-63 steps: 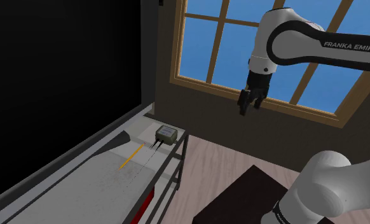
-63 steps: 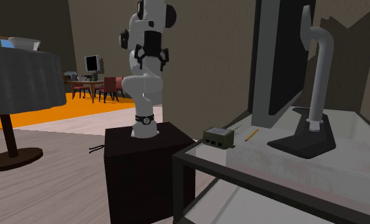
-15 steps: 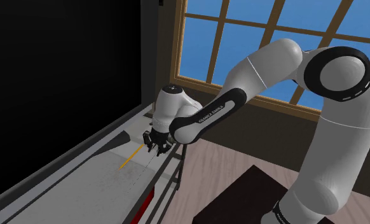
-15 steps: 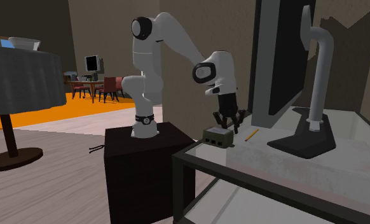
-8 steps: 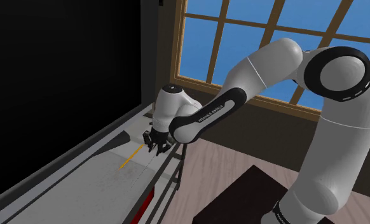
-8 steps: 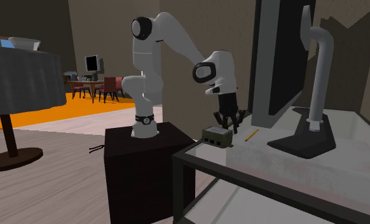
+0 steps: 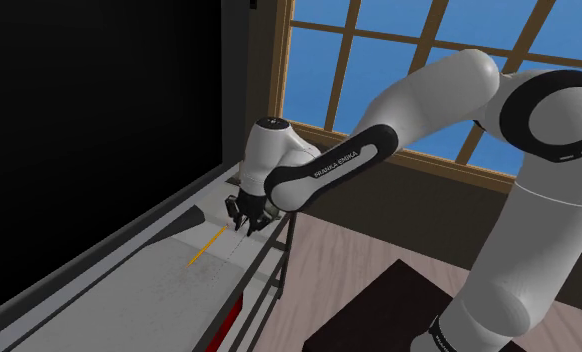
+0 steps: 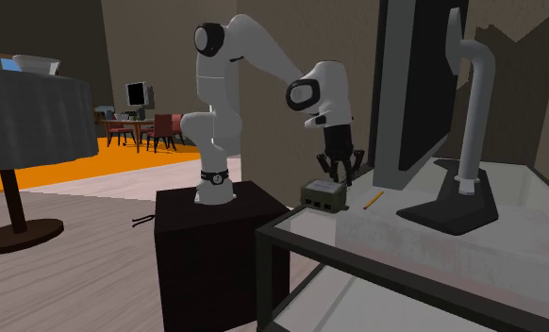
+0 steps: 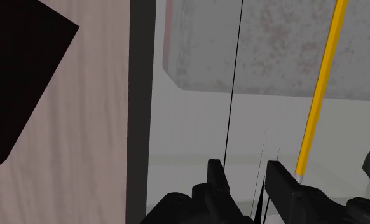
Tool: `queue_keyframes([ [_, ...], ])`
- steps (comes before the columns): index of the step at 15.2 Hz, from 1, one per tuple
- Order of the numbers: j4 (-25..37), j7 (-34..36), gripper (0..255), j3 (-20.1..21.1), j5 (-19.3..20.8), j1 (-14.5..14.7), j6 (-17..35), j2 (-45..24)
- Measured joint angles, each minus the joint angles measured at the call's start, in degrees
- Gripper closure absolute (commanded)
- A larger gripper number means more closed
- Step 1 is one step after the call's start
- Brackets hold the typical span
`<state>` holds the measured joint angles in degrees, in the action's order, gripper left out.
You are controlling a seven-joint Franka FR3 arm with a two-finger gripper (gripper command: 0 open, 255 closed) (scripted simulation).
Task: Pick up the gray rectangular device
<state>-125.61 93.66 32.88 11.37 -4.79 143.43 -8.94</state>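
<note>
The gray-green rectangular device (image 8: 323, 195) hangs just above the near corner of the glass table (image 8: 424, 247), with my gripper (image 8: 335, 177) shut on its top. In the shoulder view my gripper (image 7: 247, 220) hides most of the device, above the table's (image 7: 159, 285) far corner. In the wrist view the gripper (image 9: 246, 179) has its two fingertips (image 9: 215, 173) a narrow gap apart. The device's thin black wires (image 9: 233, 89) run out ahead of them over the glass.
A yellow pencil (image 8: 373, 200) (image 7: 207, 245) (image 9: 317, 95) lies on the glass just beyond the device. A large dark monitor (image 8: 409, 85) on a grey stand (image 8: 466, 203) takes up the back of the table. The black robot stand (image 8: 221, 247) sits beside the table's dark frame (image 9: 139, 95).
The fingers finished closing on the device, and the hand has risen a little, lifting the device off the glass. The forearm has swung upward.
</note>
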Motion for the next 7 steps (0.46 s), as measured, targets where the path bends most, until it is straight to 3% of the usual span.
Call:
queue_keyframes([
  [7, 1.6, -2.7, 255, 0.9, -3.7, -0.7, -4.3, 3.5],
])
